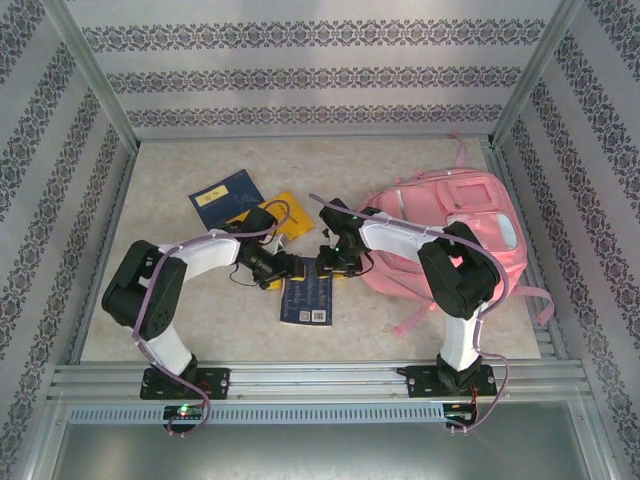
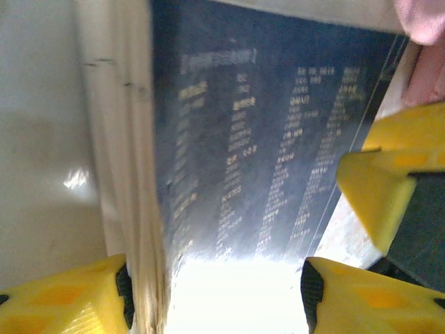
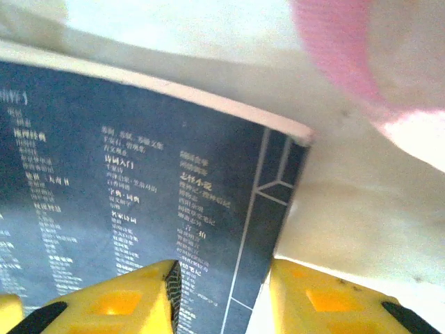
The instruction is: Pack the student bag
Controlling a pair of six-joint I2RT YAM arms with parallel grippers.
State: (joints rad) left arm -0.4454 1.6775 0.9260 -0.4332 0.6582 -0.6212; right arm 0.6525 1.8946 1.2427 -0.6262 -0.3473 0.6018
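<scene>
Pink fabric backpack (image 1: 455, 215), the student bag, lies flat along the right side of the bench, its straps trailing toward the near edge. Just left of it, nearer the middle of the bench, lies a dark blue book with pale printed text (image 1: 307, 298). Both arms meet over that book's far end. The left gripper (image 2: 212, 275) has its jaws wide, flanking the cover beside the white page edge. The right gripper (image 3: 226, 278) has narrower jaws straddling the book's side edge, clamping nothing visible. To do this step well, one arm should probably tilt the book up while the other closes across its thickness, keeping clear of the bag's fabric.
</scene>
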